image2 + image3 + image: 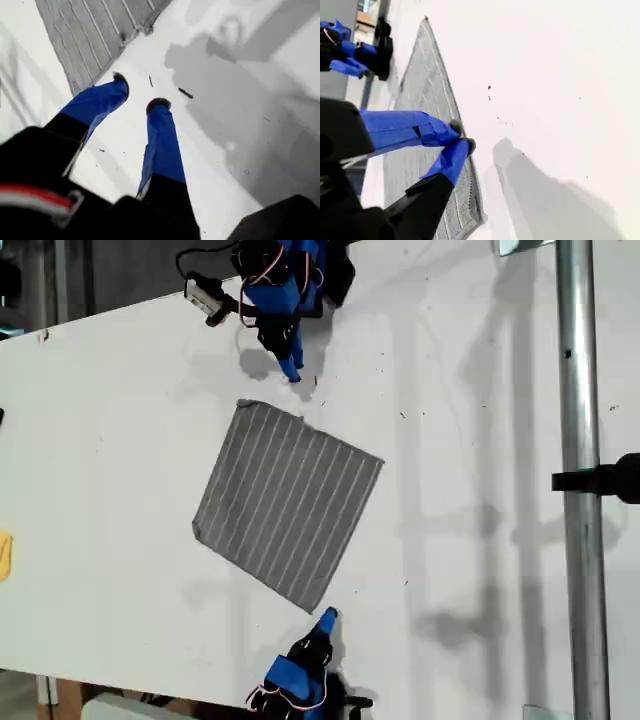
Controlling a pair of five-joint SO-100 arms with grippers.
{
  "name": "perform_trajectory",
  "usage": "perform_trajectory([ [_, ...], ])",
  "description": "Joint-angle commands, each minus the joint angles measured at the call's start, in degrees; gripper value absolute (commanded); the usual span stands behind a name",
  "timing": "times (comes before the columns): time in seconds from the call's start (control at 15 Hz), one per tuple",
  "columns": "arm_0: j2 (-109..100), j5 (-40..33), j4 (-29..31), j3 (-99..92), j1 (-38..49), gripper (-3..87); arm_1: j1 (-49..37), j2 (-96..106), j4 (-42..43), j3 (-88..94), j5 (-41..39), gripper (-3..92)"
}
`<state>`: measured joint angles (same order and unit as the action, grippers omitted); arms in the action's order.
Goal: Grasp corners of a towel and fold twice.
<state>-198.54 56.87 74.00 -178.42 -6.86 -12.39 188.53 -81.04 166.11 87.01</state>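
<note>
Towel (290, 500) lay flat and unfolded on the white bench (120, 390), turned like a diamond, between the two arms. Our first tool (139, 90) stood at the exterior view's top, jaws apart with nothing between them, just short of the nearest corner (145, 27), whose hem curled up a little. A few dark specks (185, 92) marked the bench beside it. Our second tool (462, 136) sat at the exterior view's bottom (328, 616), its tips pressed together. It hung right at the towel's edge near the lower corner (310, 606). It was not touching the cloth. A metal pole (575, 440) ran down the exterior view's right.
</note>
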Motion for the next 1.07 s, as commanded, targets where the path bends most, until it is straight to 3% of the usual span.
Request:
perform_trajectory([
  [0.0,-0.4,30.1,-0.1,-0.4,20.7,-2.8,-2.0,-0.3,-0.1,-0.1,-0.9,-0.3],
  [0.33,-0.4,30.0,-0.1,-0.4,20.5,-2.8,-1.8,-0.3,-0.1,-0.1,-0.9,-0.3],
  [0.73,-0.4,36.1,-1.0,2.5,18.2,-2.9,4.0,-1.4,0.9,-8.5,-1.0,-0.3],
  [1.0,12.2,35.6,2.7,20.5,17.5,-2.9,7.8,-30.5,12.5,-28.7,-6.6,-0.3],
])
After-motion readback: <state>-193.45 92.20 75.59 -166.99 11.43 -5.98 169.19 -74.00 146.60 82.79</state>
